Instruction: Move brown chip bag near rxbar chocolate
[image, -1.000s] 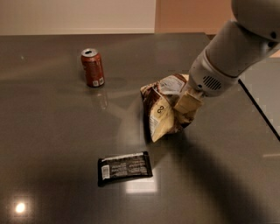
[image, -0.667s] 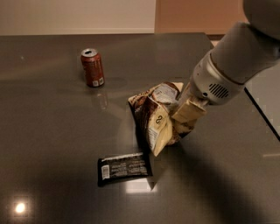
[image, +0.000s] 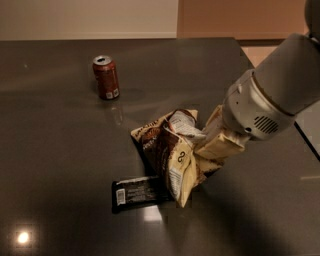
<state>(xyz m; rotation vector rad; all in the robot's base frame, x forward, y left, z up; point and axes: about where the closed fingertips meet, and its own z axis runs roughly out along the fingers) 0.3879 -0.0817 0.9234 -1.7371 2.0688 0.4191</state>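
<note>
**Chip bag held in claw beside chocolate bar**

At the centre of the frame, the brown chip bag (image: 170, 155) is gripped on its right side by the claw (image: 207, 157), which is starting to open on the crumpled foil. The bag is tilted, and its lower corner is at or over the right end of the rxbar chocolate (image: 136, 191). The bar lies flat at lower centre on the dark bench (image: 60, 150). A red soda can (image: 106, 77) stands upright, well apart, at upper left. If released while tilted, the bag could topple onto the bar, covering it or nudging it away.
</note>
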